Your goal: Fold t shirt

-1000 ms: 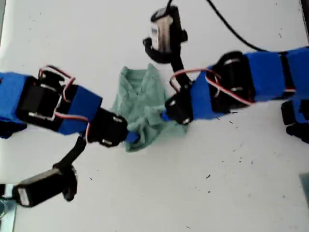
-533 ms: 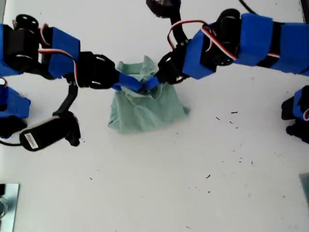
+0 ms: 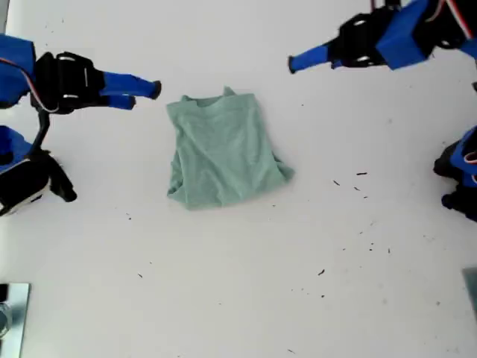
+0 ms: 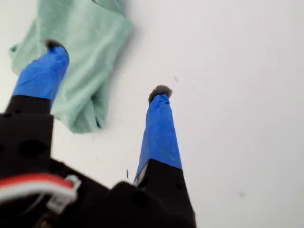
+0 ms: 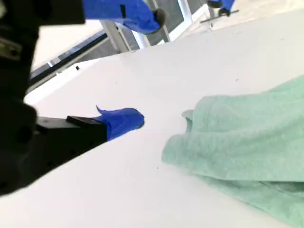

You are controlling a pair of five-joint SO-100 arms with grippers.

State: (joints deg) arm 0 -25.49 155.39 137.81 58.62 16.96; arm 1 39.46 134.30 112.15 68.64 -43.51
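You are looking down on a white table [image 3: 335, 283] with the t shirt [image 3: 220, 153] lying on it, roughly in the middle of the exterior view. The t shirt is pale mint green and folded into a compact, nearly rectangular bundle. Its edge farthest from the camera is fairly straight, with a small bump of cloth in the middle. A lump of cloth sticks out at its lower corner towards the exterior view's right. Nothing touches it.

Two blue and black arms flank the t shirt. One arm [image 3: 82, 82] reaches in from the exterior view's left, with its blue fingertips just beside the t shirt's far corner on that side and apart from the cloth. The other arm [image 3: 373, 41] comes in from the exterior view's right, its tip farther from the t shirt. The wrist views do not settle which arm is which.

In the first wrist view, my first gripper [image 4: 109, 69] has its two blue fingers spread wide apart and holds nothing, with the t shirt beyond them on the table. In the second wrist view, my second gripper [image 5: 148, 67] also has its fingers well apart and empty, with a rumpled edge of the t shirt near the lower finger [image 5: 121, 122] and not touching it.

A few dark specks [image 3: 361, 174] dot the table beyond the t shirt towards the exterior view's right.
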